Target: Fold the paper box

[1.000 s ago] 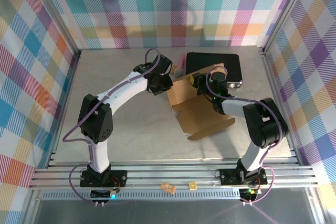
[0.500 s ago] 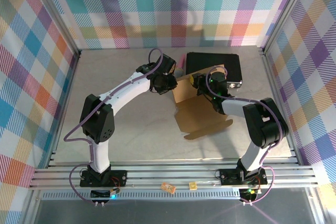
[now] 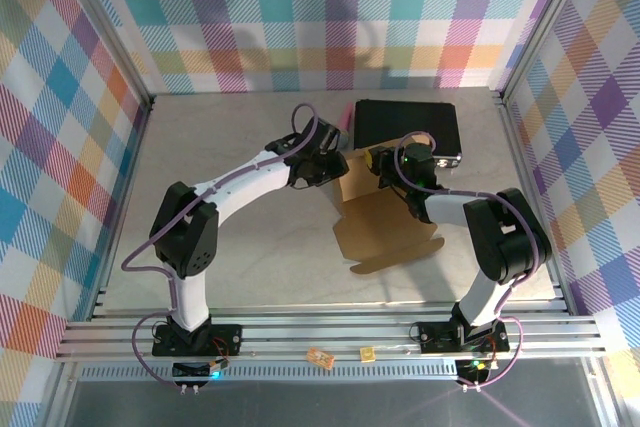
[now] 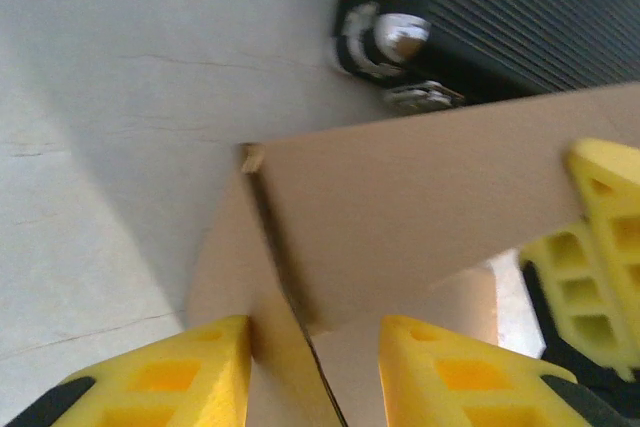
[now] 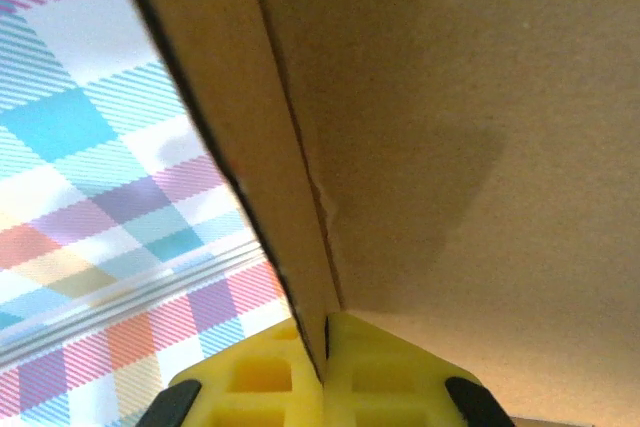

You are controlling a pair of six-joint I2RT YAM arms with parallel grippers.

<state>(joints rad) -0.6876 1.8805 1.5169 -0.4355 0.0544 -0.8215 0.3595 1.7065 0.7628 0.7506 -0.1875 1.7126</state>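
The left arm has swung right since a second ago, and the left gripper (image 3: 335, 169) has parted its yellow fingers (image 4: 165, 377) from nearly closed. They now stand narrowly apart, straddling an upright edge of the plain brown corrugated-cardboard paper box (image 3: 385, 225) without pinching it. The box itself has shifted only slightly. It lies mostly flat at the middle of the pale grey table (image 3: 230, 237), right of centre, its near flaps spread on the surface and its far panel raised. The right gripper (image 5: 322, 367), at the far end of the box, is clamped tight on that raised panel's edge, the cardboard sandwiched between its yellow fingers. In the left wrist view, the raised panel runs across to one of the right gripper's fingers. A black ribbed rectangular case (image 3: 405, 125) sits just beyond the box, against the far plaid wall (image 3: 330, 17).
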